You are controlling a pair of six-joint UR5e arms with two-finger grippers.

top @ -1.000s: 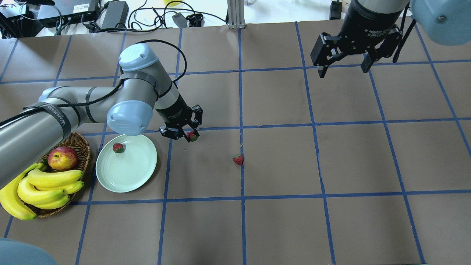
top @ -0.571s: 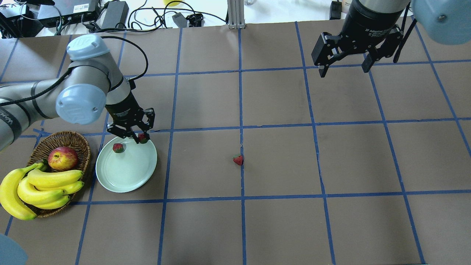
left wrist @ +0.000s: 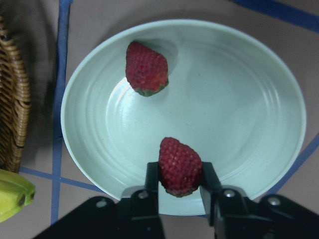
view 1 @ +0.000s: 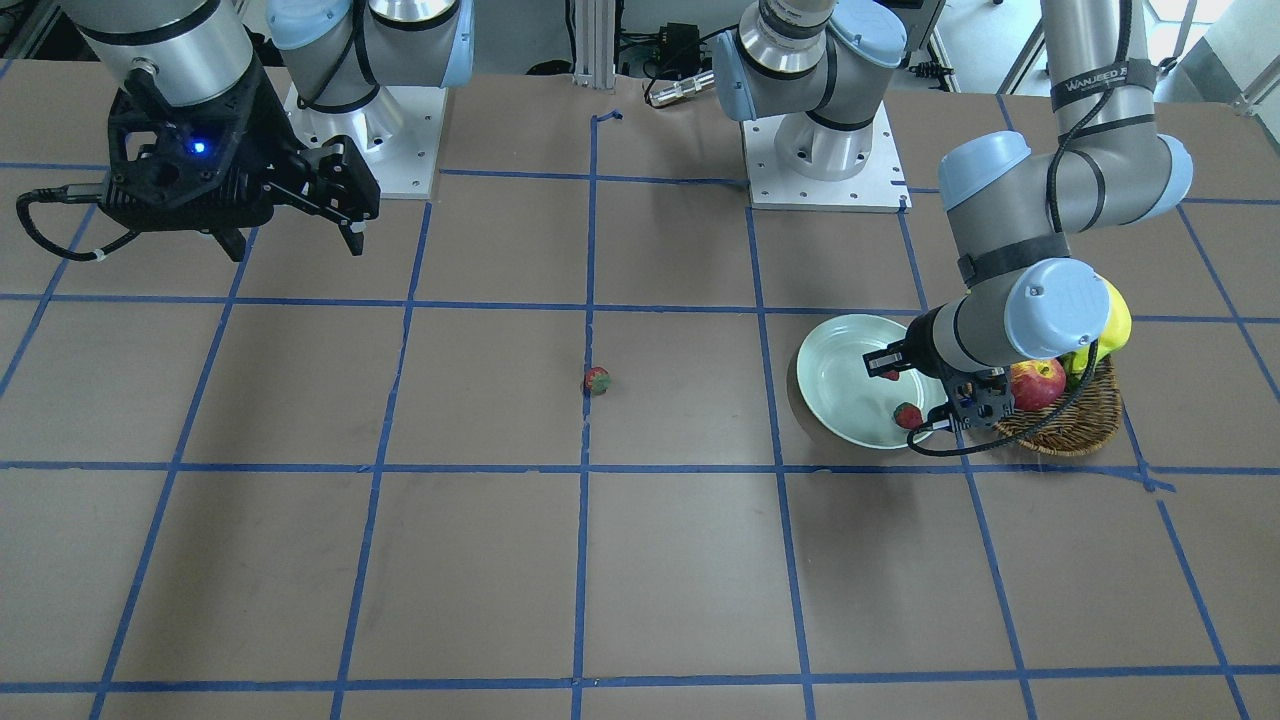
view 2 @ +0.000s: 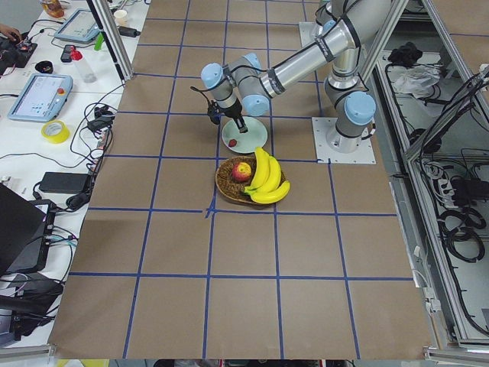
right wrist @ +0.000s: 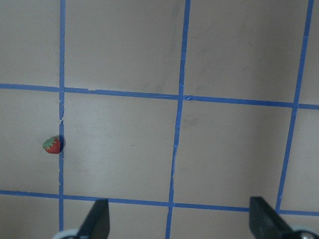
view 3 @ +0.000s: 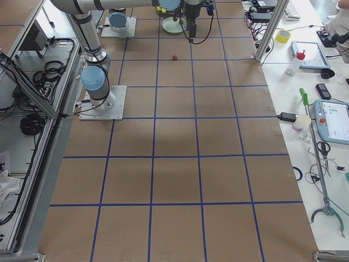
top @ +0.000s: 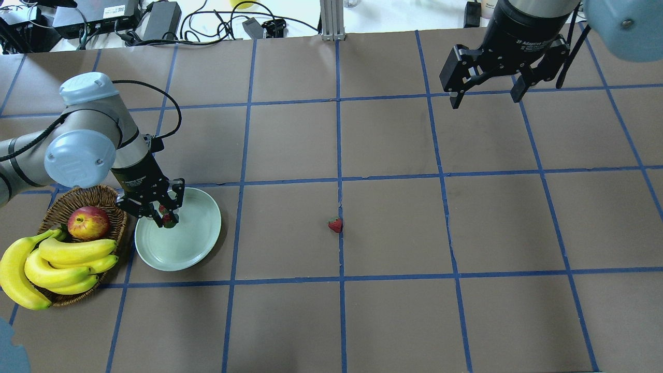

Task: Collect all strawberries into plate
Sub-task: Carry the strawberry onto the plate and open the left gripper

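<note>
Red strawberry (left wrist: 179, 162) gripped by left hand (left wrist: 180, 173) above mint plate (left wrist: 244, 94); right hand (top: 486, 98) hangs released, jaws spread wide.

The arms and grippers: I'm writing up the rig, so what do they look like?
Both are silver-grey tubes with pale blue joint caps: left arm, right arm. The left carries a black cable and a lettered black strap. Left gripper and right gripper are black, two fingers each; the right's body bears white print.

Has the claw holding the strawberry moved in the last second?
Yes. In the overhead view the left claw carried its strawberry leftward, from right of the plate to above it.
</note>
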